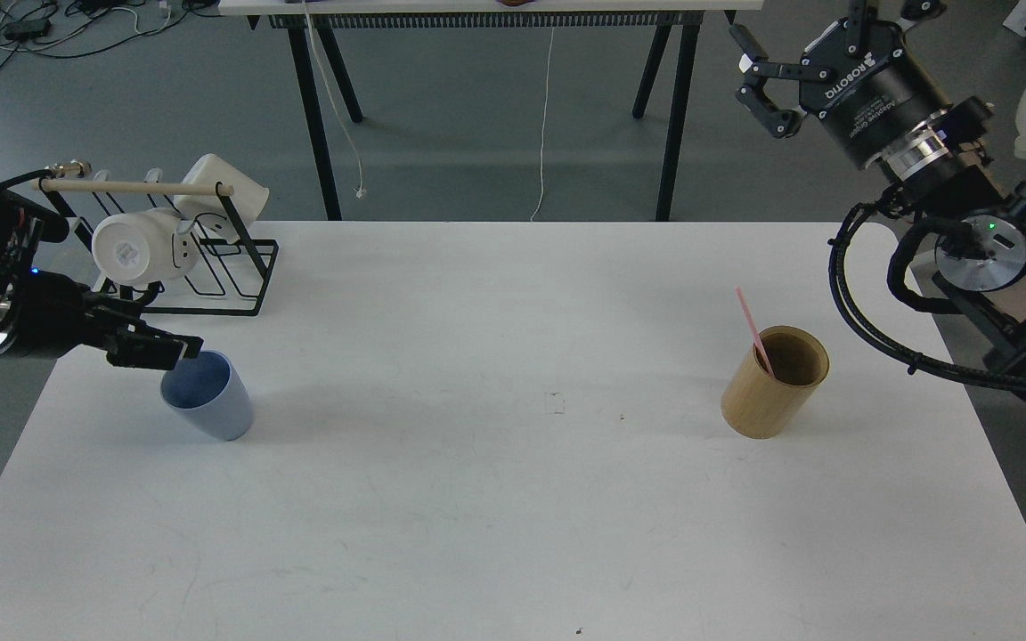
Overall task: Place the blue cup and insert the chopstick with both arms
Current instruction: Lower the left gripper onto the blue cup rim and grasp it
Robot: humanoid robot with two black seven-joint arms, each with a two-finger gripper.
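The blue cup (207, 396) stands upright on the left of the white table (513, 499). My left gripper (176, 349) comes in from the left, tilted steeply down, with its tips just over the cup's far left rim; its fingers are dark and cannot be told apart. The pink chopstick (752, 328) leans inside the tan bamboo cylinder (774, 385) on the right. My right gripper (764, 85) hangs high above the far right edge, well away from the chopstick, fingers spread and empty.
A black wire rack (210, 267) with white mugs (134, 249) and a wooden bar stands at the back left, just behind the left gripper. A second table's black legs (317, 116) stand beyond the far edge.
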